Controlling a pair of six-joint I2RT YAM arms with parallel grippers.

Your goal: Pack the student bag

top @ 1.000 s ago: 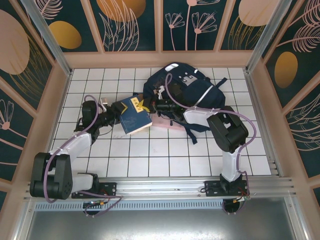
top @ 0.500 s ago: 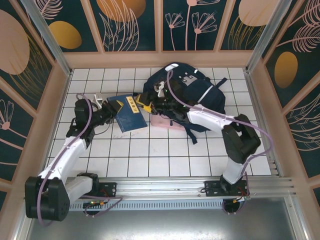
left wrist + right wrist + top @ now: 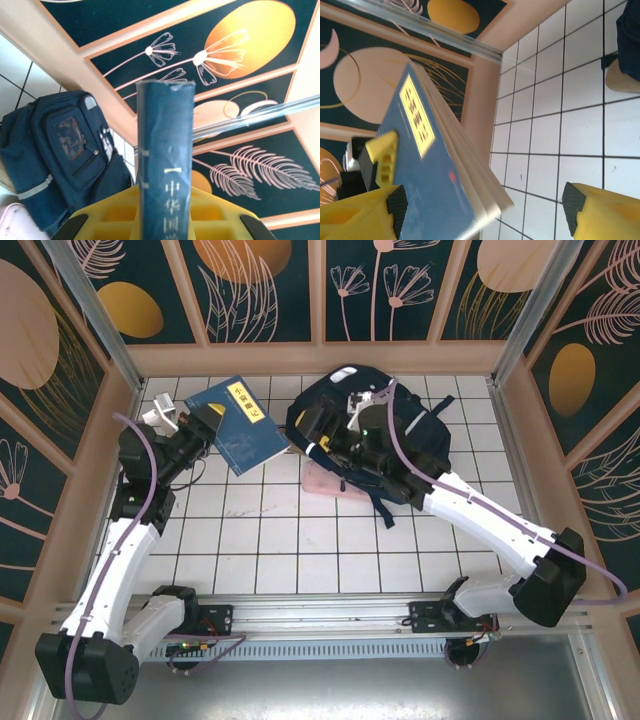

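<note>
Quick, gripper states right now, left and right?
Left gripper: closed on the blue book.
Right gripper: open, holding nothing.

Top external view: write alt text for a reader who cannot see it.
The left arm's fingers grip a blue book over the back left of a white tiled table. To its right lies a navy bag, with the right arm reaching across it and a pink item at its near edge.
</note>
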